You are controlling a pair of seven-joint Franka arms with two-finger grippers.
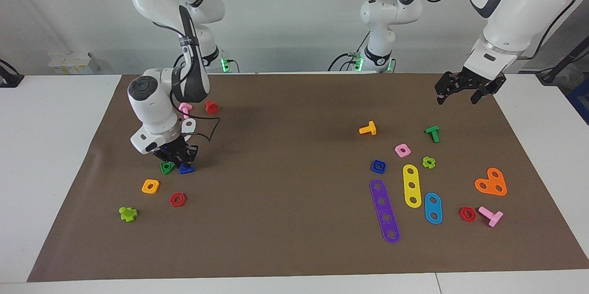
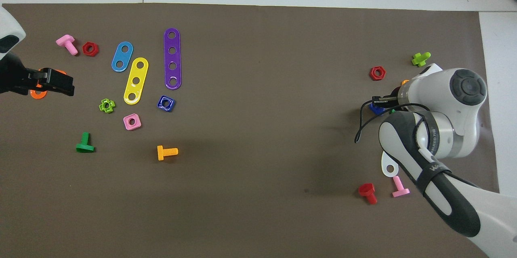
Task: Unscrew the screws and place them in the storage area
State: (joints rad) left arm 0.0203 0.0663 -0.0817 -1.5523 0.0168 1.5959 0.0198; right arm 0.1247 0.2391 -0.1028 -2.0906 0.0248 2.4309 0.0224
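The dark-blue bolt (image 1: 186, 169) with the triangular head lies on the mat at the right arm's end, beside the green triangular nut (image 1: 167, 167). My right gripper (image 1: 177, 156) is low, right over the bolt and touching or nearly touching it. In the overhead view the right arm hides most of the bolt (image 2: 377, 108) and the right gripper (image 2: 379, 102). The dark-blue square nut (image 1: 378, 166) (image 2: 166, 103) lies apart in the storage area (image 1: 455, 183), among the coloured parts at the left arm's end. My left gripper (image 1: 459, 96) (image 2: 60, 84) is open and empty, raised over that end.
An orange square nut (image 1: 150, 186), a red hex nut (image 1: 177, 199) and a lime bolt (image 1: 128, 214) lie close to the right gripper. A pink bolt (image 1: 185, 109) and a red bolt (image 1: 211, 107) lie nearer to the robots. Purple (image 1: 384, 211), yellow (image 1: 412, 185) and blue (image 1: 433, 208) strips lie in the storage cluster.
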